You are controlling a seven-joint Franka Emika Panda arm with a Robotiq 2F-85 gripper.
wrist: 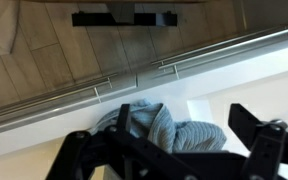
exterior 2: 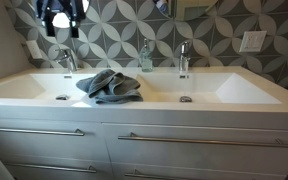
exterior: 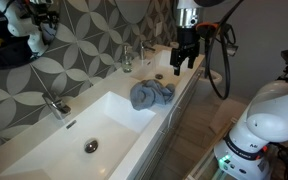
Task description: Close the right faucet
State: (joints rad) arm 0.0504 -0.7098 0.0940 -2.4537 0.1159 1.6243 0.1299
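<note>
The right faucet is a slim upright chrome faucet at the far basin, against the tiled wall; it also shows in an exterior view. I cannot tell its lever position, and I see no water running. My gripper hangs open and empty in the air, out from the wall over the counter's front edge and apart from the faucet. In the wrist view my gripper has its black fingers spread wide above a crumpled towel. The faucet is out of the wrist view.
A blue-grey towel lies between the two basins. A larger faucet stands at the other basin. A soap bottle stands beside the right faucet. Drawer handles run below the counter edge.
</note>
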